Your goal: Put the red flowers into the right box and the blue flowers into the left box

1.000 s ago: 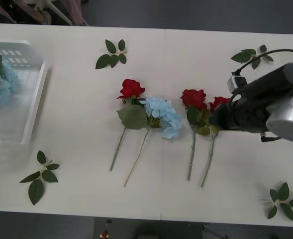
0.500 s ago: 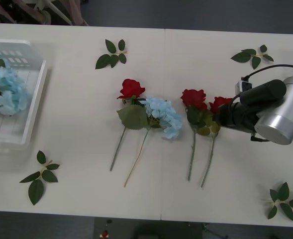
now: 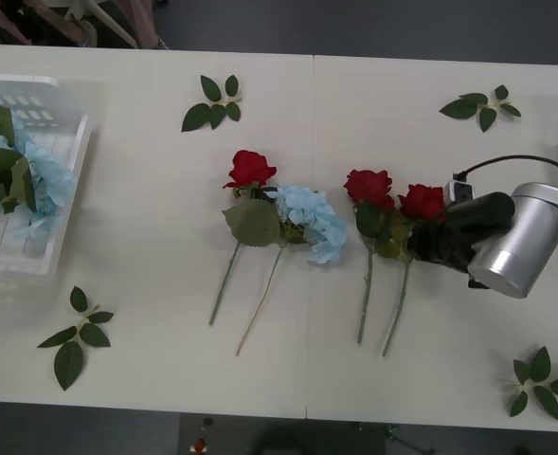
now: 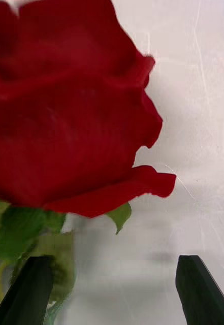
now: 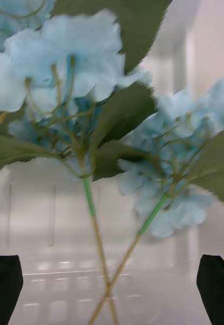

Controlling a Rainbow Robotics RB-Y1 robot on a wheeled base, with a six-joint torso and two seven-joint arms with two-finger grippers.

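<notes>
Reaching low at rightmost red rose (image 3: 423, 202) on bench (image 3: 146, 237), your right gripper (image 4: 112, 284) jaws spread to straddle stem; left gripper (image 5: 112, 289) jaws spread over blue flowers (image 5: 76, 91) in left box (image 3: 65, 180).

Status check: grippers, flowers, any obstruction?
Right gripper open at rightmost rose. Left gripper open over blue flowers in left box. Three roses, one blue flower on table. Nothing blocking.

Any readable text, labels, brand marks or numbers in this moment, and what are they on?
None: no words, numbers or signs can be read on the table, the white basket, the roses, the blue flowers or the right arm.
</notes>
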